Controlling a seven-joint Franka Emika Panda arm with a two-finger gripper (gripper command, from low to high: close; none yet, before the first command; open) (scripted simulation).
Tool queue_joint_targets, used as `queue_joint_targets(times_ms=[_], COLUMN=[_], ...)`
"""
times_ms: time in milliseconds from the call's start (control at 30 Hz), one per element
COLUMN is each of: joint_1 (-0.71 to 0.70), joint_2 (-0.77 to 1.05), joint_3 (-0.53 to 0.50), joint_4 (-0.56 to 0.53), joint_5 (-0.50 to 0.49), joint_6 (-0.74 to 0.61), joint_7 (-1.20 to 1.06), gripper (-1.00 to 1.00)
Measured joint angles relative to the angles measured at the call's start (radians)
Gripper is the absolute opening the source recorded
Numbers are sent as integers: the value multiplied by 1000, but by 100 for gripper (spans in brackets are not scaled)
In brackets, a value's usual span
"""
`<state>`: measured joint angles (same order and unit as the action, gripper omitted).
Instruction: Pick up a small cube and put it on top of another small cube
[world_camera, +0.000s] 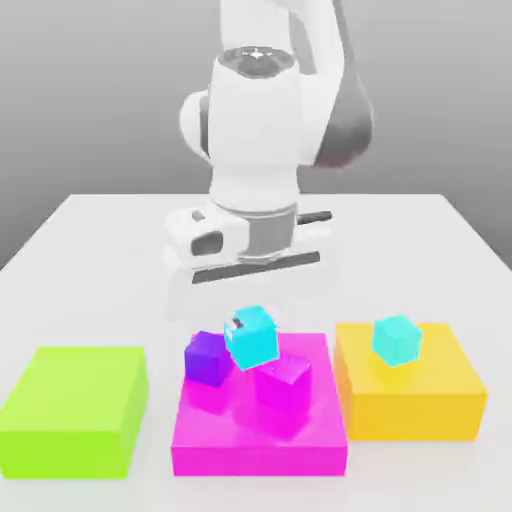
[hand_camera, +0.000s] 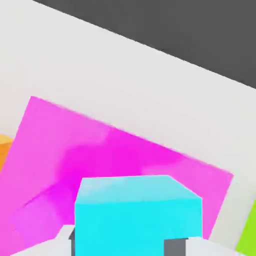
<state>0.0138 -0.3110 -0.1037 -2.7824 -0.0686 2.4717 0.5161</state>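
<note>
Green block (world_camera: 72, 408) is seen lower left of the exterior frame. At centre, the cyan cube (world_camera: 252, 337) is held clear above the magenta block (world_camera: 258, 420) by the hand (world_camera: 240, 330), clamped shut on its sides. It is judged light, rigid and smooth; opposite flat faces suit gripping.

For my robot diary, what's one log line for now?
gripper: shut on small cube | cube lifted above magenta block | turquoise cube on orange block
</note>
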Motion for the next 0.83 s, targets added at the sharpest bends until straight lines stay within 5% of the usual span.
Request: queue_joint_targets(times_ms=[167,367,400,633,833], joint_1=[-103,-109,-109,-109,-118], joint_2=[-145,36,58,56,-137], joint_3=[-18,-27,-28,-28,-16], joint_4=[-145,-188,-191,-191,-164], joint_5=[-15,-10,-10,-11,-17], joint_6=[1,224,249,247,28], joint_7=[98,103,103,103,109], gripper=[-100,-100,100,100,100])
